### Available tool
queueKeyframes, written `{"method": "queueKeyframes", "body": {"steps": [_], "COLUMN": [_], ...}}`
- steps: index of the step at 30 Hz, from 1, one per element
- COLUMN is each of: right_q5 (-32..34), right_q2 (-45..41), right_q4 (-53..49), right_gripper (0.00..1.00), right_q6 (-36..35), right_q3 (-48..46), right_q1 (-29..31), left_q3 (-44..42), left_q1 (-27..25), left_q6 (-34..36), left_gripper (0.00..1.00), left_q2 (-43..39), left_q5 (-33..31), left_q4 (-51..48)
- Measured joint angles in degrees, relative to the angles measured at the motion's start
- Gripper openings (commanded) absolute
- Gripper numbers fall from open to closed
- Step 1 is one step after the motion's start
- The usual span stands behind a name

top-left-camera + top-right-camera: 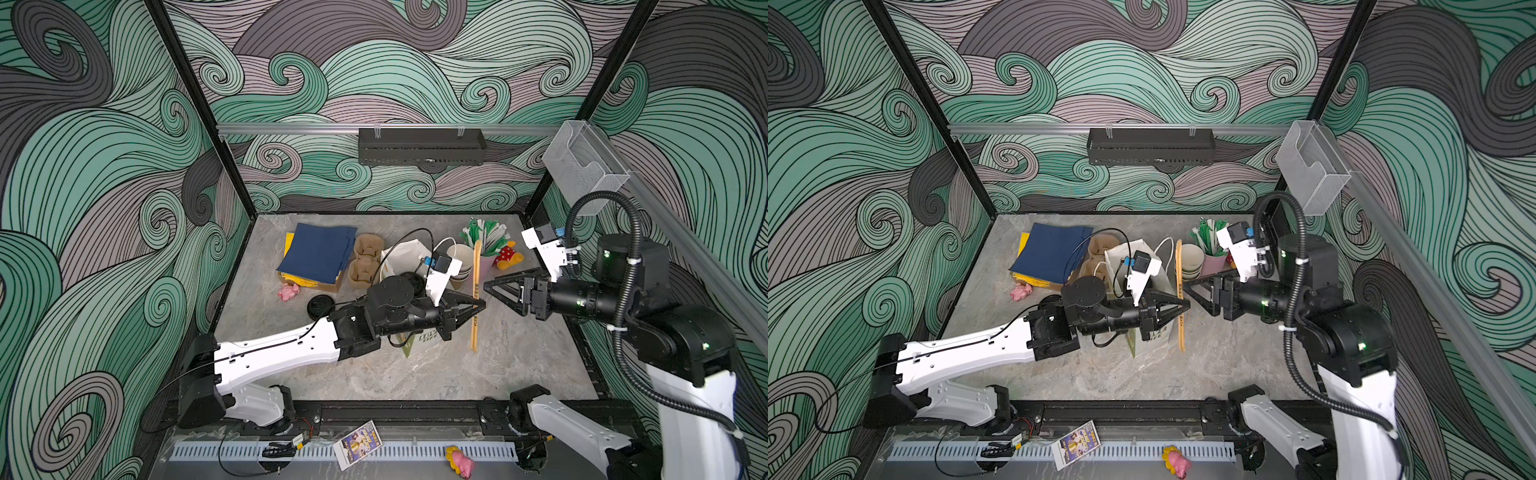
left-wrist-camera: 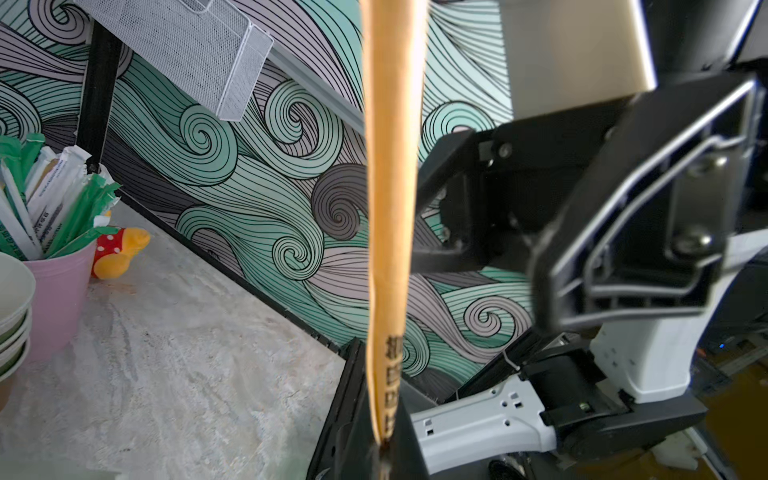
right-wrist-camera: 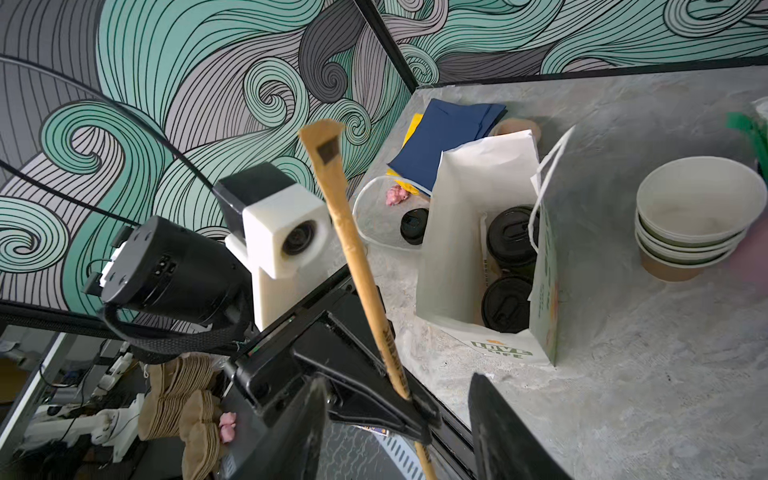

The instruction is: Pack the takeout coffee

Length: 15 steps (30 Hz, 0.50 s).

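the left jaws are clenched on a brown straw (image 1: 476, 274), holding it roughly upright over the worktop (image 1: 415, 374) near the white bag (image 3: 457, 232). the right jaws stand parted and empty, just beside the straw, tips facing the left ones. two lidded cups (image 3: 512, 232) sit side by side inside the bag, black lids up. a stack of bare cups (image 3: 698, 216) stands on the worktop next to the pink cup (image 2: 62, 291) of straws. one loose lid (image 1: 320, 306) lies near a pink toy (image 1: 288, 291), across the bag from the stack.
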Motion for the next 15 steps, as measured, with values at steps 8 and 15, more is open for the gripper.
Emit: {"method": "queueKeyframes", "body": {"steps": [8, 15], "right_q5": [-1.0, -0.8], "right_q2": [0.4, 1.7], "right_q4": [3.6, 5.2], "right_gripper": [0.42, 0.3], "right_q6": [0.2, 0.1], "right_q3": [-2.6, -3.6], "right_q1": [1.7, 4.5], "left_q3": [-0.3, -0.3], "left_q1": [1.0, 1.2], "left_q6": [-4.7, -6.1], "left_gripper": [0.03, 0.04], "left_q2": [0.0, 0.0], "left_q5": [1.6, 2.8], "left_q4": [3.5, 4.8]}}
